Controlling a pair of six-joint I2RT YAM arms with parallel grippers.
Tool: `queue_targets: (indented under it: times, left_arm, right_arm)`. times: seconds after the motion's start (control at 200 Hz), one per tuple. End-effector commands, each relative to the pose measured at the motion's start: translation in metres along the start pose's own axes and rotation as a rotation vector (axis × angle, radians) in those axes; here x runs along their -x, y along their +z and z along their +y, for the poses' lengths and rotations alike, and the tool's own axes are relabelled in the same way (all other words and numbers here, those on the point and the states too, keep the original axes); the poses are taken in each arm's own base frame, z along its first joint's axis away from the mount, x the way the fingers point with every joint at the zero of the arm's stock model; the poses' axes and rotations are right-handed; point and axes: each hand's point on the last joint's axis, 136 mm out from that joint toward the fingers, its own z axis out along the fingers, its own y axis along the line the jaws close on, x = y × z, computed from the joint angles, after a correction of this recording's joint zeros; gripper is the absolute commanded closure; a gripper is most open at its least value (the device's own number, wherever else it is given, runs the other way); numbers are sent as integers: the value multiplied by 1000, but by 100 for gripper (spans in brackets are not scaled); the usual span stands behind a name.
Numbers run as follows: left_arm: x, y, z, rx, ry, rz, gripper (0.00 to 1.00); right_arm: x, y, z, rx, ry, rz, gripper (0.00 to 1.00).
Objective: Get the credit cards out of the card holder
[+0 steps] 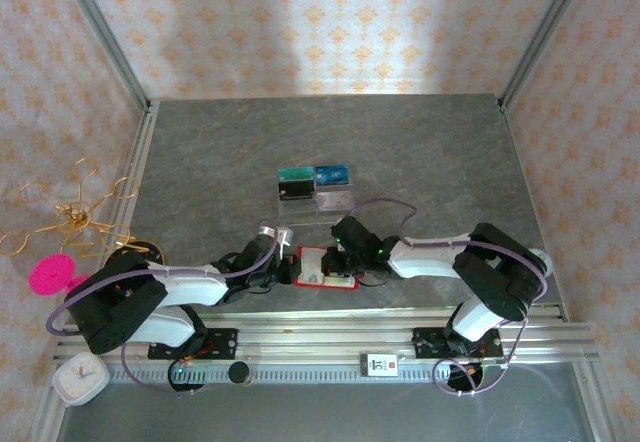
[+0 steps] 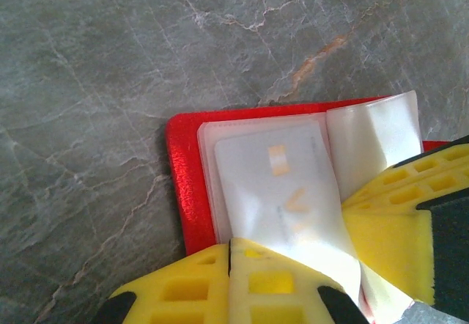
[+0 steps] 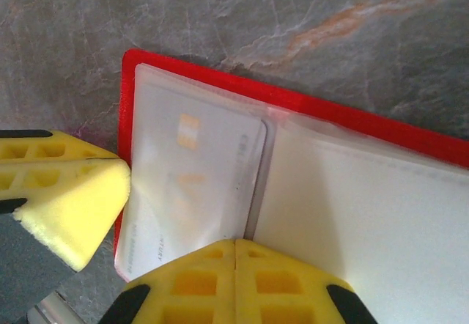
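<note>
Lettering on the credit card (image 2: 271, 192) is unreadable; left tool (image 2: 231, 273) and right tool (image 3: 234, 280) clench the card holder (image 2: 183, 192).

Overhead, wrists close, probably sharing card holder (image 2: 176, 185)

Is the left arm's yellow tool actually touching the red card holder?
Touching. In the left wrist view, the pale pocket sheet of the card holder lies right over one of the yellow fingers of the left tool, with no gap.
</note>
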Motion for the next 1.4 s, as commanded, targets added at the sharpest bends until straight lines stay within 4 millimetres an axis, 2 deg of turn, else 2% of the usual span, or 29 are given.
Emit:
queue_targets:
  times: [0.0,0.18,0.26,0.4,0.486,0.641,0.751,0.881,0.961,1.076,1.261,1.326,1.397]
  left_arm:
    - [-37,0,16,43,7,127,100]
    - [-35,-2,16,45,8,117,100]
    - [-34,-2,15,40,9,115,100]
    - [-35,-1,15,36,8,117,100]
    - [-37,0,16,41,9,123,100]
    - [-38,1,17,42,8,127,100]
    - [-37,1,17,42,8,125,100]
    - [-38,1,17,42,7,126,100]
    - [-37,1,17,40,7,124,100]
    - [-37,1,16,38,8,123,100]
    - [-37,1,16,38,8,124,100]
    - [-38,1,16,36,9,127,100]
    - [-38,1,16,37,8,127,100]
  right_arm:
    - [-6,-1,-19,-72,4,-22,100]
    - [-4,-17,-37,-170,16,-57,100]
    - [-4,-22,-38,-174,17,-68,100]
    - [2,-25,-16,-83,-15,-78,100]
    - [1,-24,-4,-31,-29,-63,89]
    - [1,-25,10,36,-35,-47,85]
    - [-4,-20,8,37,-31,-23,83]
    - [-8,-14,-6,-17,-10,-13,83]
    - [-9,-14,-2,14,-11,-11,83]
    - [-10,-15,3,41,-17,-4,76]
    - [-10,-14,-12,-38,-3,-11,73]
    - [-12,-12,-18,-59,5,-6,73]
    - [-13,-9,-20,-64,11,0,78]
